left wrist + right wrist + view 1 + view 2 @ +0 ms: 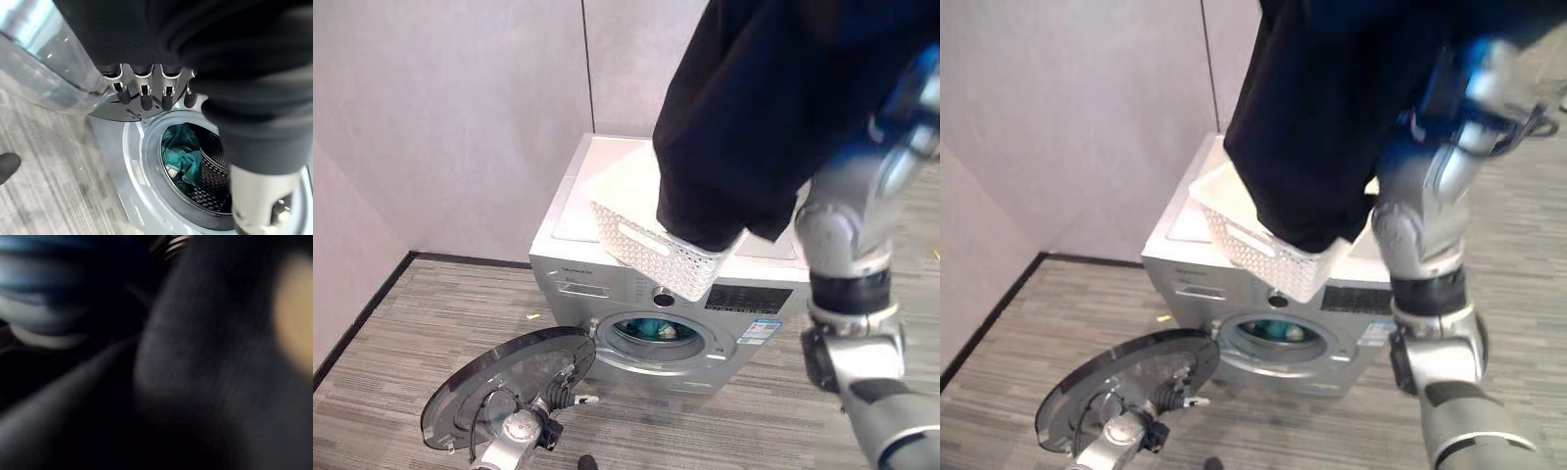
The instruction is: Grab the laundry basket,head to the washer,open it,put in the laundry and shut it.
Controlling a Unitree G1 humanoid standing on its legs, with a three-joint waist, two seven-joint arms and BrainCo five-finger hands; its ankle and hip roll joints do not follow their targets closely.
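Right hand behind dark garment

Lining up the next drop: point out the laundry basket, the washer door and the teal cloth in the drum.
laundry basket (651, 251), left eye view, on its white perforated front wall.
washer door (499, 377), left eye view, on the open round door's dark glass.
teal cloth (183, 159), left wrist view, on the bunched fabric inside the drum.
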